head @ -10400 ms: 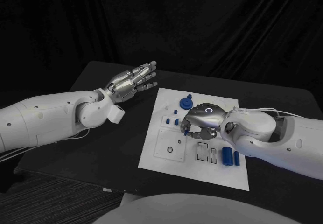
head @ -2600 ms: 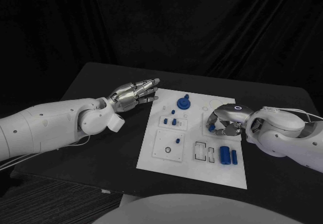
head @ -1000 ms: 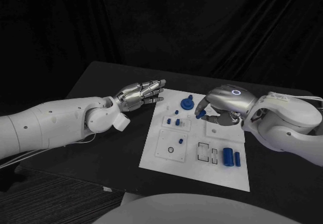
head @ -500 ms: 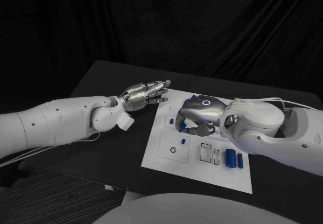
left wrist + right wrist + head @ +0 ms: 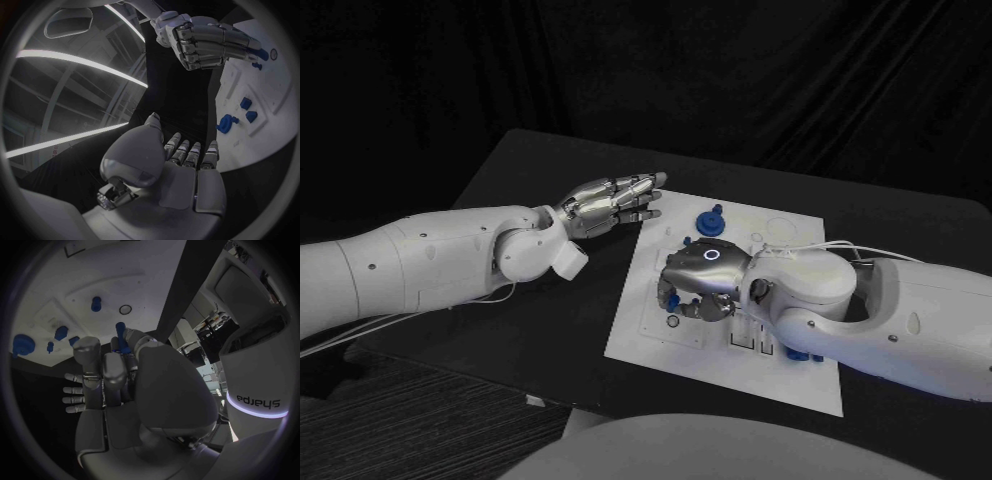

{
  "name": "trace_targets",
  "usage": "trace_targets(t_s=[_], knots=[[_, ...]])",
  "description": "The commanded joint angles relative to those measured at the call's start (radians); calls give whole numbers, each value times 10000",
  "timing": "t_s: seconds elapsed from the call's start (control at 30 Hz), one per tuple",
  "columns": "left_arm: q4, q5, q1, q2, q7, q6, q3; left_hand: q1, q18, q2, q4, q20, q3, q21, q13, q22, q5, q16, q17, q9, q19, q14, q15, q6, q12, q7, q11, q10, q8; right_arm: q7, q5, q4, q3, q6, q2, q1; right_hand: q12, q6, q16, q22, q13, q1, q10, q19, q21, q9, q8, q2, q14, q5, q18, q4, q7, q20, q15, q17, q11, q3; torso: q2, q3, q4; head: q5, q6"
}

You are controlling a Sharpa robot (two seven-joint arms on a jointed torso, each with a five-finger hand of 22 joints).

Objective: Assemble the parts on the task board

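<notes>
Right wrist view: a blue peg (image 5: 121,336) seemingly pinched between the fingers (image 5: 87,360)

Layout: task board (image 5: 718,375) at table (image 5: 516,190) centre, one hand over it, one beside it.

Right hand (image 5: 701,285) sits over the board's middle, a small peg (image 5: 121,335) pinched at its fingertips; just below it on the board lie a ring (image 5: 125,309) and a short pin (image 5: 96,303). Behind the hand, near the board's far edge, stands a knobbed part (image 5: 714,219). Left hand (image 5: 615,203) hangs above the table just left of the board's far-left corner, fingers extended, holding nothing.
</notes>
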Motion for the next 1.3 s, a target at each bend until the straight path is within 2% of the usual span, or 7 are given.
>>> trace_targets(t_s=[0.03,0.13,0.27,0.53,0.9,1.13,1.3], knots=[[43,51,-14,-6,134,51,10,77,86,3,3,28,61,21,11,-9,40,36,14,4,14,4,27,-30,66,-7,88,-8,47,127,-569,-40,9,-77,49,-108,-69,-67,17,939,13,-31,772,80,39,-12,-58,1,50,47,-133,-77,-16,8,0,10,-709,-5,11,-2,10,28,-2],[49,51,-14,-19,124,53,10,77,86,3,3,28,61,21,11,-9,40,36,14,4,14,4,27,-30,66,-7,88,-8,47,148,-619,-40,9,-156,84,-186,-69,-67,17,939,13,-31,772,80,39,-12,-58,1,50,47,-133,-77,-16,8,0,10,-709,-5,7,-11,26,48,-2],[43,51,-13,-20,122,54,10,80,85,3,5,28,62,23,12,-1,41,39,15,6,16,6,28,-16,71,-8,92,-6,51,181,-641,-39,9,-159,91,-222,-74,-75,35,948,14,-37,777,88,81,-15,-69,-6,59,58,-141,-85,-14,8,2,40,-708,-2,12,-7,-5,74,-2],[23,51,-13,6,113,73,10,81,85,4,6,28,63,25,12,6,41,40,15,8,18,6,28,-7,72,-7,93,-7,54,162,-655,-116,9,-50,94,-335,-74,-72,-3,948,16,-38,786,85,74,-15,-71,-12,49,66,-141,-94,-14,9,2,-8,-710,-1,14,3,25,2,-2],[0,51,-14,23,84,105,10,81,85,4,6,28,63,25,12,6,41,40,15,8,18,6,28,-7,72,-7,93,-7,54,90,-658,-45,9,54,-52,-423,-91,-71,-39,946,15,-39,780,70,51,-16,-83,-23,36,86,-140,-118,-12,10,7,-40,-704,9,-15,-8,-30,94,-2],[-25,51,-14,50,61,152,10,88,84,12,11,27,73,21,11,-10,49,40,14,15,14,5,31,34,77,24,82,-12,71,91,-658,-64,8,-21,-101,-496,-94,-72,-74,941,18,-38,789,55,20,-17,-92,-28,21,96,-137,-134,-9,11,9,-75,-703,14,1,12,7,5,-2],[-41,50,-14,69,58,176,10,95,83,17,12,27,82,20,11,-11,54,40,14,16,14,4,32,38,83,61,66,-16,78,71,-658,-135,8,-44,-103,-616,-91,-64,-91,936,23,-36,807,38,-17,-16,-96,-31,12,104,-132,-154,-9,12,9,-86,-705,20,0,9,7,23,-2]])
